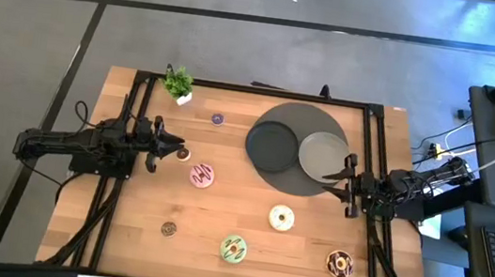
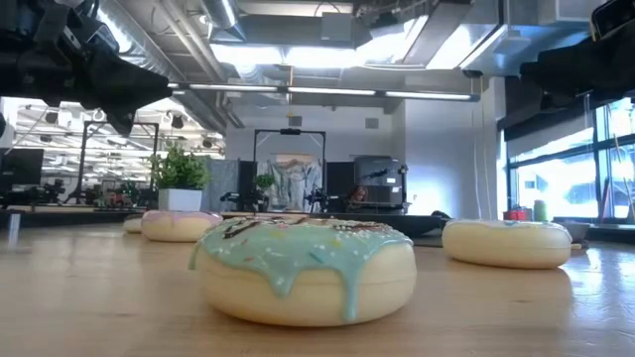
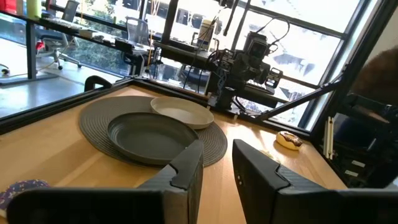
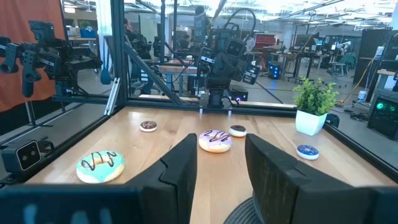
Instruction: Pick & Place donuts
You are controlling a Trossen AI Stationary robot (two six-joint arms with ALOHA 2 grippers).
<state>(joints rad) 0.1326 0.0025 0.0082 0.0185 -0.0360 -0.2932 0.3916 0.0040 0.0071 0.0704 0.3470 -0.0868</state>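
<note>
The left gripper (image 1: pixel 173 147) hovers with fingers apart and empty; a small brown donut (image 1: pixel 183 153) lies just ahead of the tips, the pink donut (image 1: pixel 202 176) a little beyond. I'd drop squarely over the mini before closing. Across the worktop (image 1: pixel 123 227), the right gripper (image 1: pixel 346 181) waits level at the plates (image 1: pixel 295 149), fingers apart, holding nothing.

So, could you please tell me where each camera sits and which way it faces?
High view: above the table, looking straight down; both arms show.
Low view: at tabletop height, facing the green donut; arms overhead.
Left wrist view: on the left arm, facing the plates and right arm; left gripper open.
Right wrist view: on the right arm, facing the pink donut and left arm; right gripper open.
Shared: high and right wrist views both show the plant.
</note>
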